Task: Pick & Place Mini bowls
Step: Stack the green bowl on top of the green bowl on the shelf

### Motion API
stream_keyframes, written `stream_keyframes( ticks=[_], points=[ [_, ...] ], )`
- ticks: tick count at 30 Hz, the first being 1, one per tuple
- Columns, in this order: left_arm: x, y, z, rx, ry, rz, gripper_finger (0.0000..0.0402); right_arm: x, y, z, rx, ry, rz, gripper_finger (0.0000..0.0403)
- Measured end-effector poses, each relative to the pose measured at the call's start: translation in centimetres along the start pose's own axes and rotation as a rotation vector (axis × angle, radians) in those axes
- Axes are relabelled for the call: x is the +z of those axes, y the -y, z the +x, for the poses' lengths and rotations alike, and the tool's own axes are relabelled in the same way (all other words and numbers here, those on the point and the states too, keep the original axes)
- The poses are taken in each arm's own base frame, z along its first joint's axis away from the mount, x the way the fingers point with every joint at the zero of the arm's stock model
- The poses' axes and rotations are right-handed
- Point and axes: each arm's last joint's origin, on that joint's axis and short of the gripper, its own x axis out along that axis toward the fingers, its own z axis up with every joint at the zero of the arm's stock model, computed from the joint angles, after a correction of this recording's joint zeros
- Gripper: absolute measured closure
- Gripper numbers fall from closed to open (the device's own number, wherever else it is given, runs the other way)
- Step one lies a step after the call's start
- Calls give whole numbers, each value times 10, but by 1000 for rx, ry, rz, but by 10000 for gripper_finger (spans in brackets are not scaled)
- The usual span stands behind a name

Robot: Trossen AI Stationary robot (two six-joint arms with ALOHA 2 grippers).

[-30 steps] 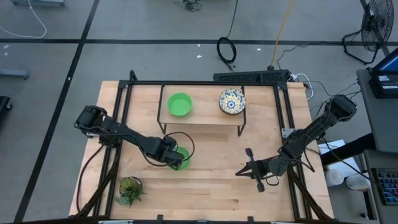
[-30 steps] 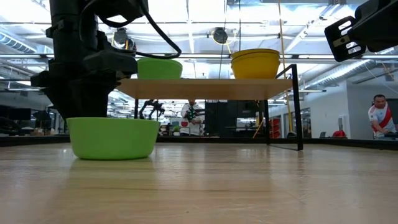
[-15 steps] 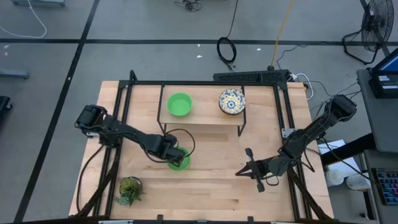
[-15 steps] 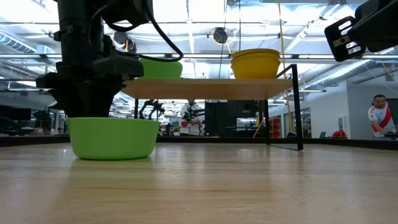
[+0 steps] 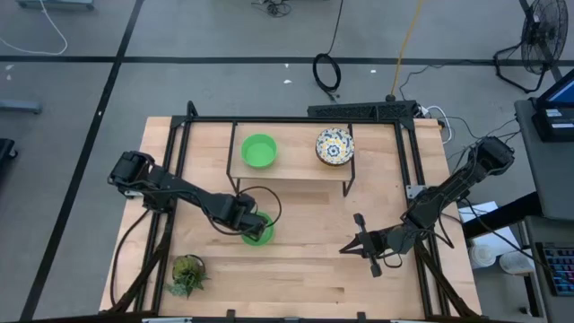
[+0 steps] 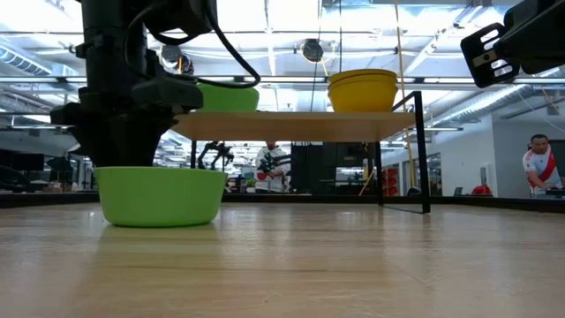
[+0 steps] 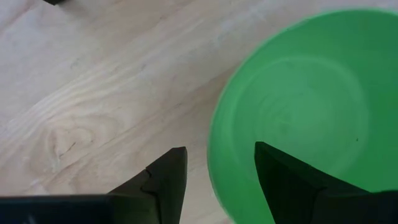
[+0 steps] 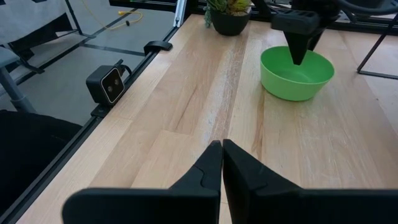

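One plain green mini bowl (image 5: 259, 231) (image 6: 160, 195) stands on its base on the table. My left gripper (image 7: 214, 171) is open above it, one finger inside the bowl and one outside its rim. A second green bowl (image 5: 259, 151) and a floral bowl with a yellow outside (image 5: 334, 146) (image 6: 362, 90) stand on a small raised wooden shelf (image 5: 296, 170). My right gripper (image 8: 222, 155) (image 5: 344, 248) is shut and hangs above the table's near right part, touching nothing. No other bowls show. My left gripper comes from above, pointing down, astride the green bowl's rim (image 7: 212, 143) on the side toward the table's left. One finger (image 7: 283, 177) is inside the bowl and one (image 7: 166, 180) outside. I cannot tell whether either touches the wall. The bowl rests on the table.
A small spiky potted plant (image 5: 187, 274) (image 8: 229, 12) stands near the table's near left corner. A black frame (image 5: 184, 135) runs round the table. A small camera (image 8: 111, 84) sits at the table's edge. Bare wood lies between the two grippers. People show in the room behind.
In the first half second my left gripper shifted a little toward the table's right over the green bowl, uncovering more of it in the high view. The bowl has stayed where it was. Since then nothing has moved.
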Motion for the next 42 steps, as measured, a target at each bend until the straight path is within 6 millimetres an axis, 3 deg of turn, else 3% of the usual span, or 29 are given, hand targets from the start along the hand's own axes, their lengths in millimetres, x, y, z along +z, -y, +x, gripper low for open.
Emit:
stream_keyframes(
  ticks=[33,42],
  points=[
    [0,0,0,-1,-4,12,211,0,0,0,0,0,0,401],
    [0,0,0,-1,-4,-65,211,0,0,0,0,0,0,401]
  ],
)
